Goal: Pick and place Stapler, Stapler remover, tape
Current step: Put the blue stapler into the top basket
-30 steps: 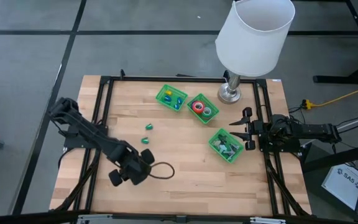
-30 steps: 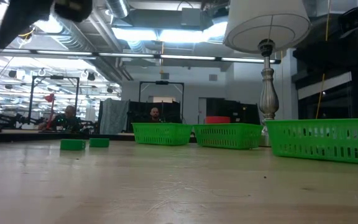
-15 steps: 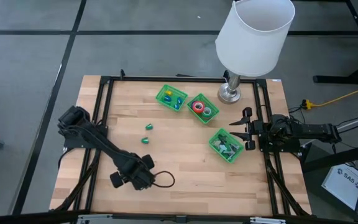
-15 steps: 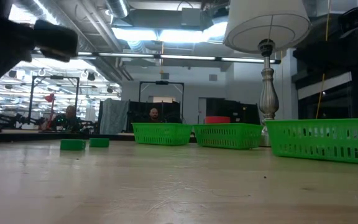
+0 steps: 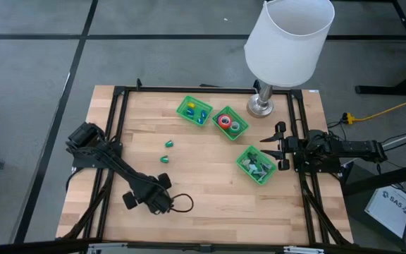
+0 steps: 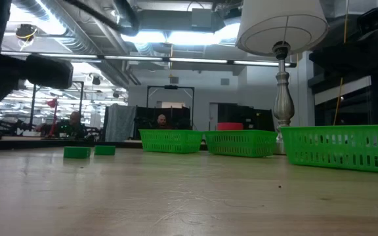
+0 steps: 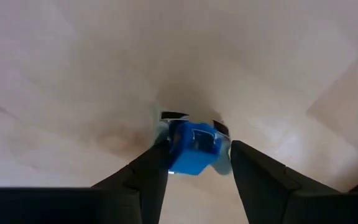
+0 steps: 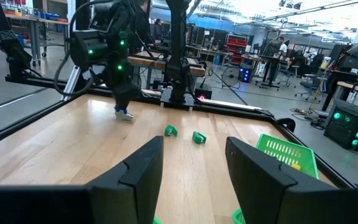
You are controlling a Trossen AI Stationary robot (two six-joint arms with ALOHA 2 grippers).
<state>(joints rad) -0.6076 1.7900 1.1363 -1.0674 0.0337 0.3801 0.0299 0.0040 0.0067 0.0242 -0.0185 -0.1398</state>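
Observation:
My left gripper (image 7: 197,152) is open and points down at the table's near left part (image 5: 149,200). A small blue object (image 7: 191,148) with a clear part lies on the wood between its two fingers; the right wrist view shows it under that gripper's tip (image 8: 125,115). My right gripper (image 5: 268,148) waits open at the table's right edge, beside the nearest green tray (image 5: 256,164). A red tape ring (image 5: 224,120) lies in the middle tray (image 5: 230,123). Two small green pieces (image 5: 168,144) (image 5: 165,159) rest on the table. My left gripper comes at the blue object from above, with one finger (image 7: 151,168) on each side of it. I cannot tell whether the fingers touch it. The object rests on the table.
A third green tray (image 5: 194,110) with small coloured items sits toward the far edge. A lamp with a white shade (image 5: 290,39) stands on a metal foot (image 5: 261,106) at the far right. A black cable loop (image 5: 183,203) lies by the left gripper. Bare wood spans the table's middle and near side.
My left gripper has come down toward the table and shifted slightly toward the near left; in the low view the arm has sunk from the top of the picture. The right arm has kept still.

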